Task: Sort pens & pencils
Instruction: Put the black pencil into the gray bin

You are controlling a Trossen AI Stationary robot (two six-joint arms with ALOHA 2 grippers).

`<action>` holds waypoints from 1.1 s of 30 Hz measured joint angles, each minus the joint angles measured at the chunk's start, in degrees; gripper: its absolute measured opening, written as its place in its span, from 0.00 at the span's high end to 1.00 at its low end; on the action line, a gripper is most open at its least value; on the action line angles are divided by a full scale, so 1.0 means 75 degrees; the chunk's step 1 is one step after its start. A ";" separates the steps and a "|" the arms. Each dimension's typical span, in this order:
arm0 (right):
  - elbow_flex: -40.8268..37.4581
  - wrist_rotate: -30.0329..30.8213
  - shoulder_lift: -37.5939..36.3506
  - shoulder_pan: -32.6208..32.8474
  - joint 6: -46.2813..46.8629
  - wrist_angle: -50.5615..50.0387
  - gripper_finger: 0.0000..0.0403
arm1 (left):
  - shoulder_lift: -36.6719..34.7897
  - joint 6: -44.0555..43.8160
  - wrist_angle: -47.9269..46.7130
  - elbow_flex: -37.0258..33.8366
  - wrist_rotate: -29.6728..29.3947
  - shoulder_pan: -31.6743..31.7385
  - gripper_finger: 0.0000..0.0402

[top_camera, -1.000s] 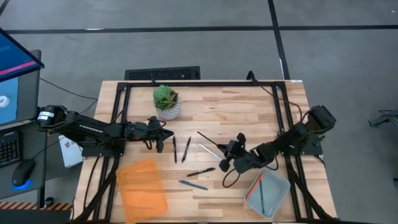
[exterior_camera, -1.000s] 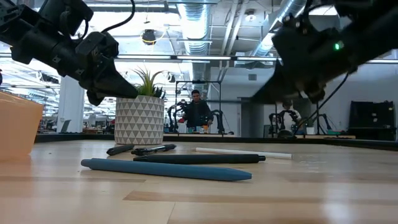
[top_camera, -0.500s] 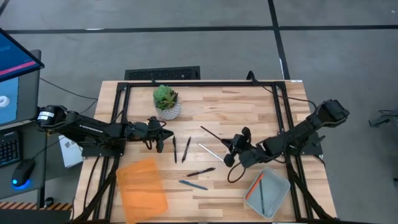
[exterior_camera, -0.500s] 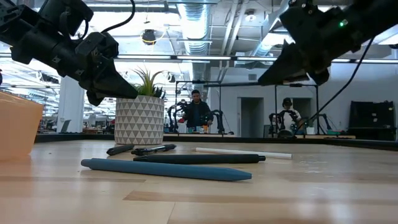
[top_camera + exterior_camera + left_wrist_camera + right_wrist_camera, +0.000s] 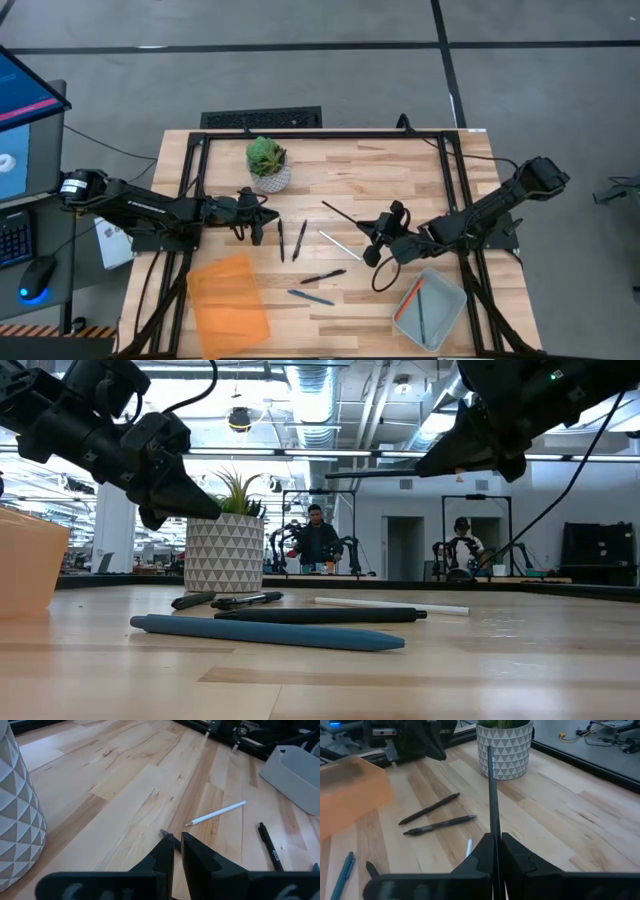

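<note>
My right gripper [image 5: 380,232], clamped on a slim dark pencil [image 5: 343,217], has lifted higher; my left gripper [image 5: 257,228], fingers together and empty, hasn't moved.

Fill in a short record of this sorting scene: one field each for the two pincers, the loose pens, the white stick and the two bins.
right pincer: shut on thin black pencil, lifted above the table
left pincer: shut, empty, beside white patterned plant pot
loose pens: slim black pens and one blue pen lie on the wooden table
white pencil: flat on the table
orange translucent bin: contents cannot be told
grey bin: holds a few sticks
</note>
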 joint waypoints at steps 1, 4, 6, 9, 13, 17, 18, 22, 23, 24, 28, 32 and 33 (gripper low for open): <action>0.0000 -0.0002 0.0000 0.0000 0.0000 0.0003 0.91 | 0.0000 0.0000 -0.0028 0.0000 0.0000 0.0000 0.94; 0.0000 -0.0095 0.0000 0.0000 0.0000 0.0005 0.91 | 0.0000 0.0000 -0.0032 0.0000 0.0000 0.0000 0.94; 0.0000 -0.0184 0.0000 0.0000 0.0002 0.0060 0.91 | 0.0000 0.0000 -0.0034 0.0000 0.0000 0.0000 0.94; 0.0003 -0.0264 0.0000 0.0030 0.0003 0.0182 0.90 | 0.0000 0.0000 -0.0034 0.0000 0.0000 0.0000 0.94; 0.0003 -0.0550 -0.0097 0.0191 0.0003 0.0296 0.91 | 0.0000 0.0000 -0.0074 0.0000 0.0000 0.0000 0.94; 0.0006 -0.0632 -0.0316 0.0436 0.0005 0.0350 0.91 | 0.0000 0.0000 -0.0139 0.0000 0.0001 0.0000 0.94; 0.0006 -0.0629 -0.0393 0.0506 0.0006 0.0353 0.91 | 0.0000 0.0000 -0.0149 0.0000 0.0000 0.0000 0.94; 0.0006 -0.0634 -0.0695 0.0824 0.0005 0.0279 0.91 | 0.0000 0.0000 -0.0157 0.0000 0.0003 0.0000 0.94; 0.0006 -0.0635 -0.0765 0.0907 0.0003 0.0231 0.91 | 0.0000 -0.0006 -0.0157 0.0000 0.0000 0.0000 0.94; 0.0006 -0.0649 -0.0838 0.0999 0.0006 0.0155 0.91 | 0.0000 -0.0009 -0.0157 0.0000 0.0003 0.0000 0.94; 0.0006 -0.0756 -0.1104 0.1367 0.0074 -0.0155 0.91 | 0.0000 -0.0012 -0.0157 0.0000 0.0003 0.0000 0.94; 0.0006 -0.0775 -0.1352 0.1739 0.0323 -0.0624 0.90 | 0.0000 -0.0024 -0.0159 0.0000 0.0003 0.0000 0.94; 0.0006 -0.0775 -0.1413 0.1836 0.0415 -0.0788 0.90 | 0.0000 -0.0035 -0.0157 0.0000 0.0003 0.0000 0.94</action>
